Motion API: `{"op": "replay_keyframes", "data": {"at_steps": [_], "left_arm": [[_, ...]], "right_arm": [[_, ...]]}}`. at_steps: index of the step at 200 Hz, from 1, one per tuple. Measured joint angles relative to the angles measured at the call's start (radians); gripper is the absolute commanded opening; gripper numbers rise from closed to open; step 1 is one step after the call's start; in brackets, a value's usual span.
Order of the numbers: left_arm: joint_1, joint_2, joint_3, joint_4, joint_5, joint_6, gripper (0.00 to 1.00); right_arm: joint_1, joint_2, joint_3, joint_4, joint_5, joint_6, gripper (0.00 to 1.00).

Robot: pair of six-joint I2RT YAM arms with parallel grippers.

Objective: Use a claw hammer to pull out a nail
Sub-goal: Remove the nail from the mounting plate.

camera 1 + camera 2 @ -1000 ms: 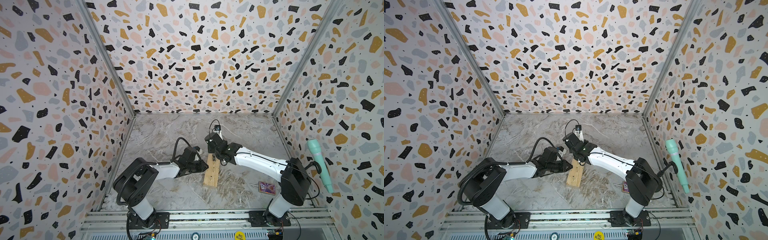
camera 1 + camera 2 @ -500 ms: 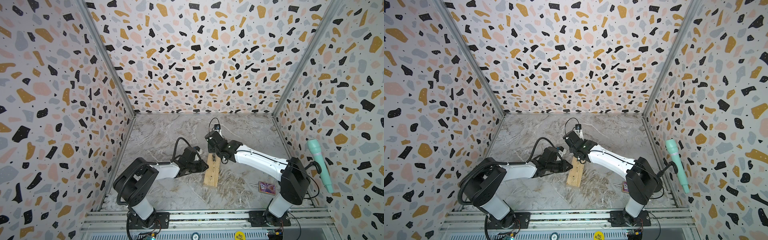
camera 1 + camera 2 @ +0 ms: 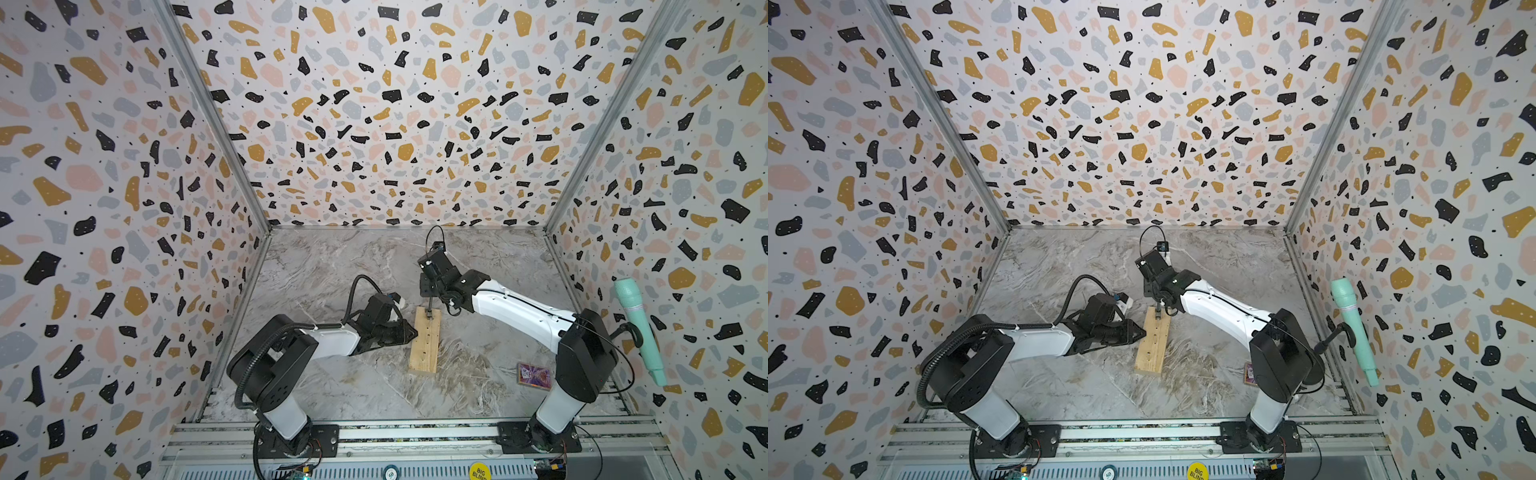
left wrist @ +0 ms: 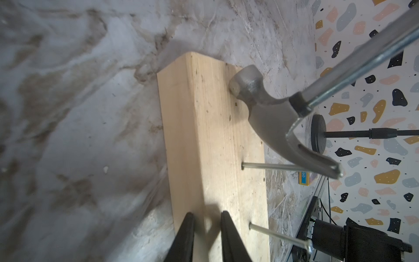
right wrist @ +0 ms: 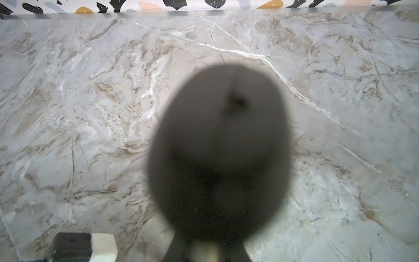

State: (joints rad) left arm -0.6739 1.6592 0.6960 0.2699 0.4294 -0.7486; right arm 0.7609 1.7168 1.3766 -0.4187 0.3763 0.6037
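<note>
The right claw (image 3: 431,289) clenches the claw hammer (image 4: 267,113); should the left claw (image 4: 206,215) (part shut, on the block) slip, the block (image 4: 204,136) could lift with the nail (image 4: 272,167).

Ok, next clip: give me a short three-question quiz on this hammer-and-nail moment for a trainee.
1. True or false: the right hand is shut on the claw hammer.
2. The fingertips of the left hand are at which thing? A the wooden block; B the purple card; C the mint-green cylinder.
3. Fill in: the hammer's claw hooks one nail; in all, the left wrist view shows ___ nails standing out of the block.
Key: 1 true; 2 A; 3 two.
</note>
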Motion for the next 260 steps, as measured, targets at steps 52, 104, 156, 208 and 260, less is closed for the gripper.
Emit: {"op": "replay_keyframes", "data": {"at_steps": [52, 104, 156, 208, 260], "left_arm": [[0.0, 0.0, 0.0, 0.0, 0.0, 0.0, 0.23], [0.001, 0.001, 0.0, 0.001, 0.002, 0.0, 0.23], [0.003, 0.002, 0.0, 0.001, 0.007, 0.0, 0.23], [0.004, 0.002, 0.001, -0.001, 0.006, 0.005, 0.23], [0.003, 0.0, 0.005, -0.01, 0.0, 0.014, 0.24]], "right_arm": [[-0.029, 0.039, 0.032, 0.008, -0.029, -0.017, 0.0], [-0.048, 0.057, 0.04, 0.026, -0.046, -0.03, 0.0], [-0.058, 0.075, 0.055, 0.029, -0.051, -0.051, 0.0], [-0.06, 0.082, 0.068, 0.025, -0.05, -0.074, 0.0], [-0.06, 0.082, 0.068, 0.029, -0.05, -0.089, 0.0]]}}
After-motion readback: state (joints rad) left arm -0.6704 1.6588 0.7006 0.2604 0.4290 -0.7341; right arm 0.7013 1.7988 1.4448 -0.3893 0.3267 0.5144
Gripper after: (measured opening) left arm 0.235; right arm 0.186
